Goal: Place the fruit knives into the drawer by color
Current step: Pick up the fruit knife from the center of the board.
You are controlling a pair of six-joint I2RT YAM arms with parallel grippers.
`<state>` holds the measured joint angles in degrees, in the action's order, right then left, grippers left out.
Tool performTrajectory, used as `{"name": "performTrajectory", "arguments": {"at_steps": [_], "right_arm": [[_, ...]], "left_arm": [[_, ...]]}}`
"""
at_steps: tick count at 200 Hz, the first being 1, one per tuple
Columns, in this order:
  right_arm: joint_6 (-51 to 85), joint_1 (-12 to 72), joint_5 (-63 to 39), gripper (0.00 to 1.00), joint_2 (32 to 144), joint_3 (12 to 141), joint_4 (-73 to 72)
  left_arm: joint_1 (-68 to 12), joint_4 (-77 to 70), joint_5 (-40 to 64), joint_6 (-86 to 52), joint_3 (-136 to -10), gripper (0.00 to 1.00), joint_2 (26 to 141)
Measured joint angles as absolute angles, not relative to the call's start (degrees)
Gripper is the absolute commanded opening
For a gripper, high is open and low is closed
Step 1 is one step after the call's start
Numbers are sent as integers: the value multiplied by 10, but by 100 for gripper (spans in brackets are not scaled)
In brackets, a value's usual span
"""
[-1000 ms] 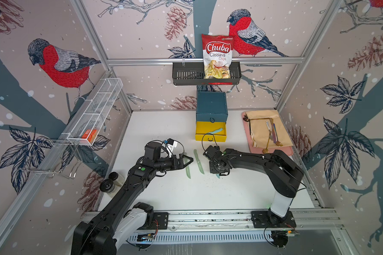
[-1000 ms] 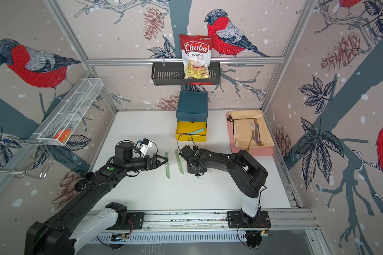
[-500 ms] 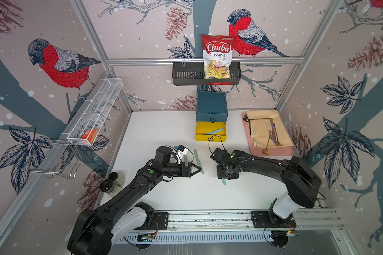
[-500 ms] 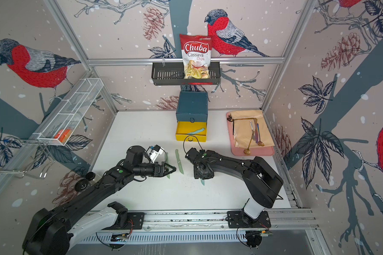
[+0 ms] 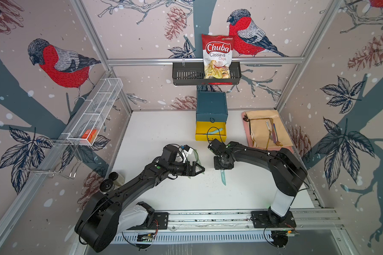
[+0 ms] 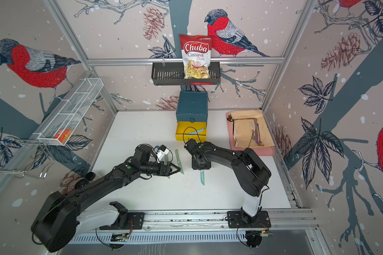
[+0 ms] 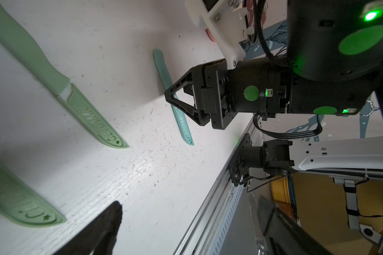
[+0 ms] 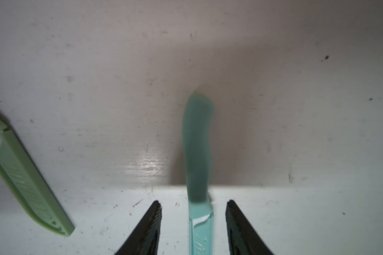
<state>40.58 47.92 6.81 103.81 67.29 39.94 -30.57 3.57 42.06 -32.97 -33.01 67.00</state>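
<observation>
Teal-blue fruit knife (image 5: 223, 177): flat on table (image 5: 164, 123), well short of drawer (image 5: 211, 106). Right end effector (image 8: 193, 202) has parted its jaws half-wide astride it, not touching; grip released, regrasp likely needed. Left end effector (image 5: 198, 170): wide, empty, over sage green knives (image 7: 93, 114).

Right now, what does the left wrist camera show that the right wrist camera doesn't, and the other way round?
Only the left wrist view: the right arm's jaws seen from outside, two green knives rather than one, and the front rail. Only the right wrist view: clear gaps on both sides between the open jaws and the teal knife. Both: that teal knife lying on the white table, with a green knife off to one side.
</observation>
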Motion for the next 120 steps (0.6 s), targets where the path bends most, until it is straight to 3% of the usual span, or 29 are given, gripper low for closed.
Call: {"name": "performTrajectory", "arguments": {"at_steps": [66, 120], "right_arm": [[392, 469, 57, 44, 1063, 678, 394], [390, 459, 44, 30, 1069, 675, 386]], "left_arm": [[-306, 38, 420, -321, -330, 97, 675], [-306, 38, 420, -315, -330, 97, 680]]}}
